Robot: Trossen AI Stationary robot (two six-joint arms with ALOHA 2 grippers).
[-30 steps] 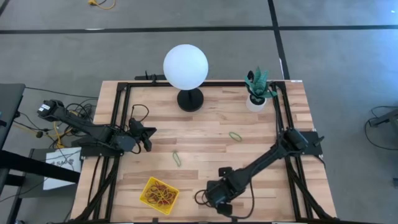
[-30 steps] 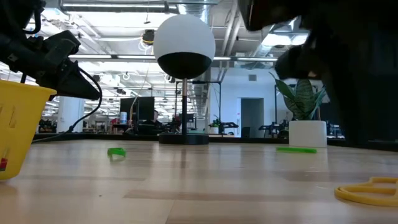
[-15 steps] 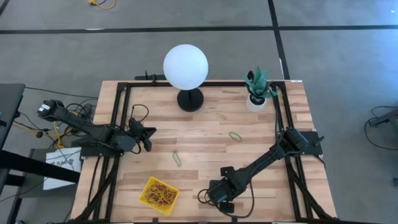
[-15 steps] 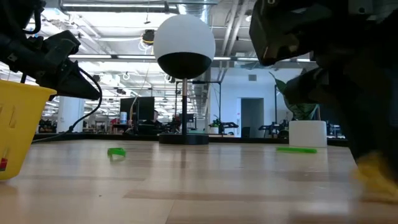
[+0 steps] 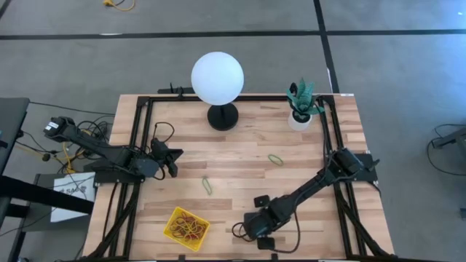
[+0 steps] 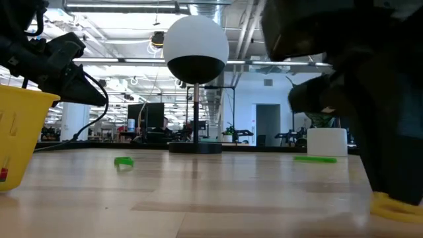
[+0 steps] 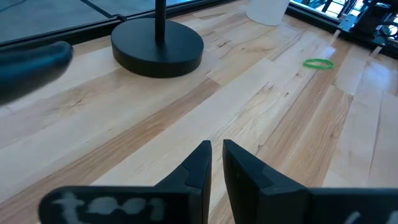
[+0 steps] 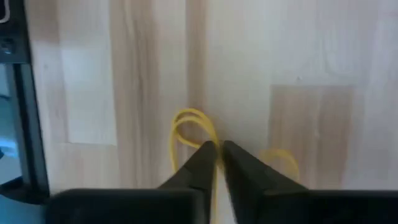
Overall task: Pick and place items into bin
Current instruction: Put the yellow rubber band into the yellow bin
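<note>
The yellow bin (image 5: pixel 175 216) sits near the table's near edge, left of centre, with several red and yellowish bands in it; its wall (image 6: pixel 16 139) fills the low view's left. One green band (image 5: pixel 207 185) lies flat mid-table, another green band (image 5: pixel 275 159) farther right. My right gripper (image 5: pixel 253 231) is down at the near edge, shut on a yellow rubber band (image 8: pixel 191 126) that lies on the wood. My left gripper (image 5: pixel 172 161) hovers shut at the left side, touching nothing; its wrist view shows the fingers (image 7: pixel 200 163) closed. My right gripper comes from above, pointing down, and pinches one end of the yellow band's loop (image 8: pixel 210 142) between its two fingertips. The rest of the loop lies flat on the table beyond the fingers. In the low view the band (image 6: pixel 395 209) shows on the wood under the gripper.
A globe lamp (image 5: pixel 217 78) with a black base (image 5: pixel 223 116) stands at the far edge. A white plant pot (image 5: pixel 299 121) is at the far right. Black frame rails (image 5: pixel 143 145) run along the table's sides. Bare wood lies between the bin and my right gripper.
My right gripper has come down onto the yellow band at the near edge. In the low view the band lay in plain sight a second ago; now the dark gripper stands over most of it.
</note>
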